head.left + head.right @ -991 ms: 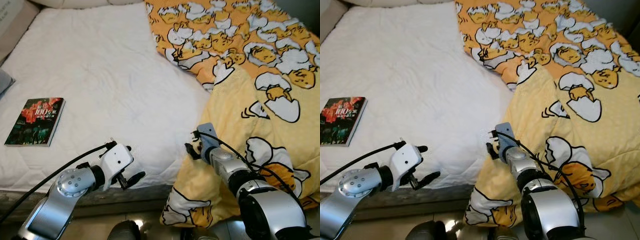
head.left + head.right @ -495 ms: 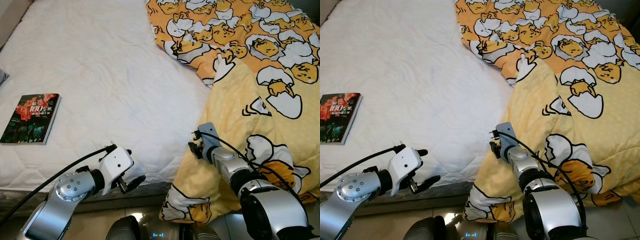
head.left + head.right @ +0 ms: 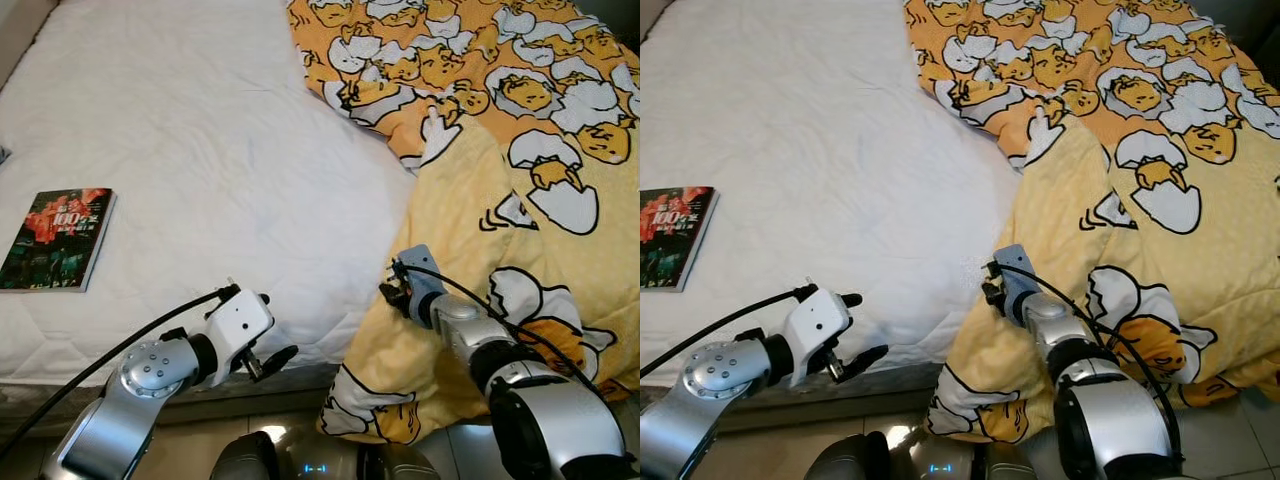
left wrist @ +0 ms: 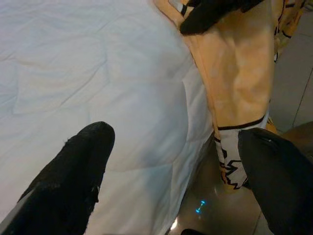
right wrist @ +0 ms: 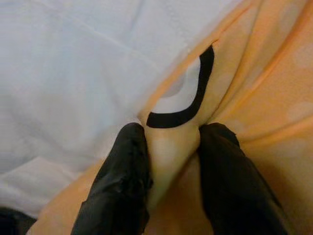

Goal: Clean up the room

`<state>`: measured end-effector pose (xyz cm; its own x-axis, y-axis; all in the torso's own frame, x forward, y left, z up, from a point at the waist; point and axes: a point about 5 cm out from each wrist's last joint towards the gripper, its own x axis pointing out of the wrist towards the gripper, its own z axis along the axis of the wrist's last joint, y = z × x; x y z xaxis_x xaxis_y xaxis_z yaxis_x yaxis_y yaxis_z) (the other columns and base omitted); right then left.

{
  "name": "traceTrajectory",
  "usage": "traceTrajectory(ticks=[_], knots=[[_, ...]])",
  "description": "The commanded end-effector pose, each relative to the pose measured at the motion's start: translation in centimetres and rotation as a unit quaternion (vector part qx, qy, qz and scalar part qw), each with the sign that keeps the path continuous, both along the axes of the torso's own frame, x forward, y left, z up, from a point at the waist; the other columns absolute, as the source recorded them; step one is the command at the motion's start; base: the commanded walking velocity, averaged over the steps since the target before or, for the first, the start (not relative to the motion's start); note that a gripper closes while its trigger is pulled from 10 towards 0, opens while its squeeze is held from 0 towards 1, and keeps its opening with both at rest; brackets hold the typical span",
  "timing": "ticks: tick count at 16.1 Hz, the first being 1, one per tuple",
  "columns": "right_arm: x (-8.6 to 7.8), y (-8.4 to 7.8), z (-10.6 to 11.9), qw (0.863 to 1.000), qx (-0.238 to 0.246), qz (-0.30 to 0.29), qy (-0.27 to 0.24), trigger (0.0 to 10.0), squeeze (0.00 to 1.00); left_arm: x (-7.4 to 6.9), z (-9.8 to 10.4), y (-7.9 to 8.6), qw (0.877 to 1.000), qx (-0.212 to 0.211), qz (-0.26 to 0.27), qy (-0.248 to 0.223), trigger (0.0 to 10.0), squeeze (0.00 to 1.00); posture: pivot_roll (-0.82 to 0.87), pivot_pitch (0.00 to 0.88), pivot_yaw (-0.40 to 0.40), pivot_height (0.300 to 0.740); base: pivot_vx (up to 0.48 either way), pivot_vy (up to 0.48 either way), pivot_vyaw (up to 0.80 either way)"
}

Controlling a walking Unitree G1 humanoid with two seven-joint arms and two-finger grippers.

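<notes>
Right wrist view, jaws pinching yellow blanket [image 5: 171, 142]

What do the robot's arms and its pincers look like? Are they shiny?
Yes, shiny. Both arms are silver metal with round joints. The left pincer has a white block behind two long black fingers, and a black cable runs along that arm. The right pincer has thick black fingers with a rough, matte surface; a small blue-grey block sits at its wrist, and a thin black cable loops back along that arm.

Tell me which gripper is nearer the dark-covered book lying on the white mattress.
Left. The left gripper, open, hovers at the mattress's front edge, across from the book. The right gripper is farther off, pinching the yellow egg-print blanket's edge.
</notes>
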<state>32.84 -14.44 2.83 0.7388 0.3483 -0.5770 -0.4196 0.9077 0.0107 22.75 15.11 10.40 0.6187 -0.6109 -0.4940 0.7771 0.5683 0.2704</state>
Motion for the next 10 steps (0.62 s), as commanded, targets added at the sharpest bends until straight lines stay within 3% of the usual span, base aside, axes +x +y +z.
traceTrajectory(ticks=[1,2,4,5,7,8,10], knots=[[-1.3,0.2,-0.9,0.997,0.046,0.058,0.018,0.0,0.00,-0.1,-0.3,-0.2,1.000,0.004,-0.002,0.005,10.0,1.00,0.07,0.174,-0.022,0.740,0.000,0.000,0.00],[-1.7,0.1,-1.0,0.994,0.056,0.086,0.020,0.0,0.00,-0.1,-0.4,-0.2,1.000,0.004,-0.001,0.005,10.0,1.00,0.07,0.175,-0.023,0.740,0.000,0.000,0.00],[-3.2,0.3,-1.2,0.974,0.103,0.202,0.028,0.0,0.00,-0.1,-0.5,-0.1,1.000,0.004,0.002,0.005,10.0,1.00,0.07,0.173,-0.027,0.740,0.000,0.000,0.00],[-4.4,0.3,-1.3,0.955,0.126,0.265,0.036,0.0,0.00,-0.2,-0.6,-0.1,1.000,0.005,0.003,0.005,10.0,1.00,0.06,0.168,-0.027,0.740,0.000,0.000,0.00],[-7.7,0.3,-1.6,0.900,0.174,0.390,0.085,0.0,0.00,0.0,-0.6,-0.3,1.000,0.004,0.001,0.004,10.0,1.00,0.06,0.157,-0.026,0.740,0.000,0.000,0.00],[-9.4,-0.1,-2.1,0.875,0.172,0.439,0.115,0.0,0.00,0.0,-0.6,-0.4,1.000,0.004,0.001,0.003,10.0,1.00,0.06,0.153,-0.024,0.740,0.000,0.000,0.00],[-9.7,-1.0,-3.3,0.887,0.134,0.426,0.115,0.0,0.00,0.1,-0.6,-0.4,1.000,0.005,-0.001,0.002,10.0,1.00,0.06,0.147,-0.023,0.740,0.000,0.000,0.00]])
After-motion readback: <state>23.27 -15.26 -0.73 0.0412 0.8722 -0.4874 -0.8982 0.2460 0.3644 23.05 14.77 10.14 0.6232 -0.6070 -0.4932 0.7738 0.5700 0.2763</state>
